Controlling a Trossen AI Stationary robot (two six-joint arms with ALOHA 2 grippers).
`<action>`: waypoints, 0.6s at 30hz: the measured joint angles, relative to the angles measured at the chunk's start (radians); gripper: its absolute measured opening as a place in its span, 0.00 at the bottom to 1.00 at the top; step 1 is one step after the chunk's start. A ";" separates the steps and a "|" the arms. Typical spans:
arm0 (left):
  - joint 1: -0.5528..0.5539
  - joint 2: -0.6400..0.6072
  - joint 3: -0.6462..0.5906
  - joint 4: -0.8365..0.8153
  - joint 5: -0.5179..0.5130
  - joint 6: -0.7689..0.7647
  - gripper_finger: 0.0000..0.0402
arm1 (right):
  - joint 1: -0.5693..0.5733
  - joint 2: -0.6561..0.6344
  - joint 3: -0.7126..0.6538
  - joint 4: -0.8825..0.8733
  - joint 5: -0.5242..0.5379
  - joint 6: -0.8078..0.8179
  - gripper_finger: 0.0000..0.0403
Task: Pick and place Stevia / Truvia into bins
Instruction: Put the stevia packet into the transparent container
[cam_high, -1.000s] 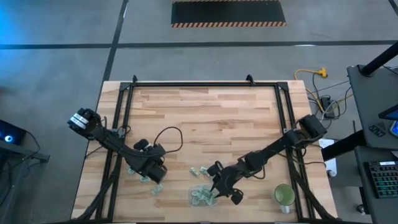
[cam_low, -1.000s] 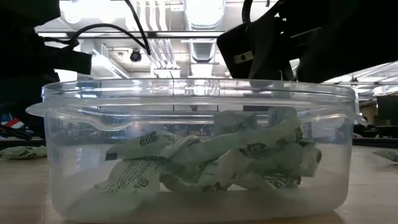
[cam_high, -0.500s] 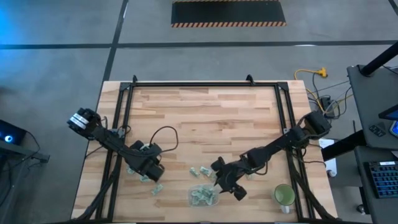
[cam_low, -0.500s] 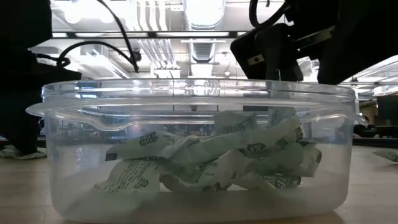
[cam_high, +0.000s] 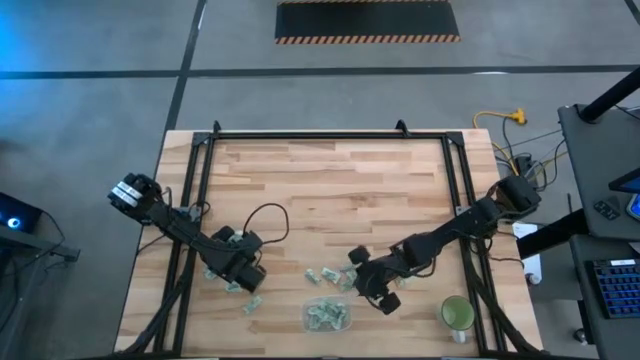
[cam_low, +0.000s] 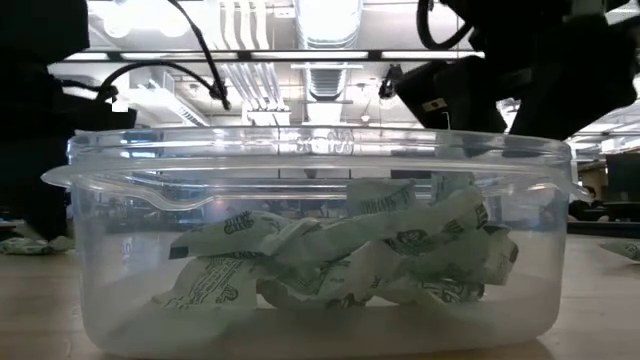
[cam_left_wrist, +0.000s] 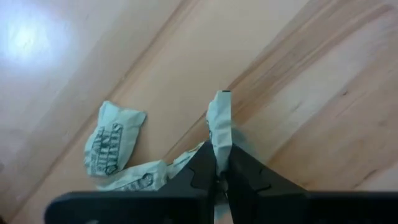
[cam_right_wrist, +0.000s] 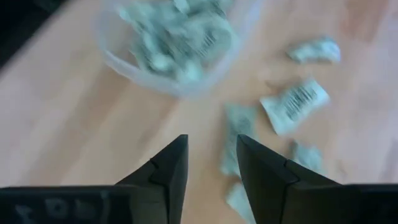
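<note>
Left tool (cam_left_wrist: 219, 177) is clamped on a sachet (cam_left_wrist: 220, 124) at the bench (cam_high: 330, 190), loose sachets (cam_left_wrist: 112, 140) beside it. Right tool (cam_right_wrist: 211, 162) is held parted over scattered sachets (cam_right_wrist: 295, 102), empty, near the clear tub (cam_high: 327, 315), which is heaped with sachets.

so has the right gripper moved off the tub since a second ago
Yes. In the high view the right gripper has pulled away from the clear tub, which stayed put, toward the table's far right.
</note>
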 joint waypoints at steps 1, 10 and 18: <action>0.000 0.000 0.005 -0.001 -0.010 0.001 0.02 | 0.000 -0.009 -0.001 -0.024 0.026 0.010 0.31; -0.003 -0.026 0.079 0.061 -0.088 0.109 0.00 | 0.000 -0.098 -0.049 -0.280 0.291 0.156 0.26; -0.018 -0.026 0.103 0.730 -0.054 0.808 0.00 | -0.001 -0.173 -0.155 -0.298 0.312 0.238 0.23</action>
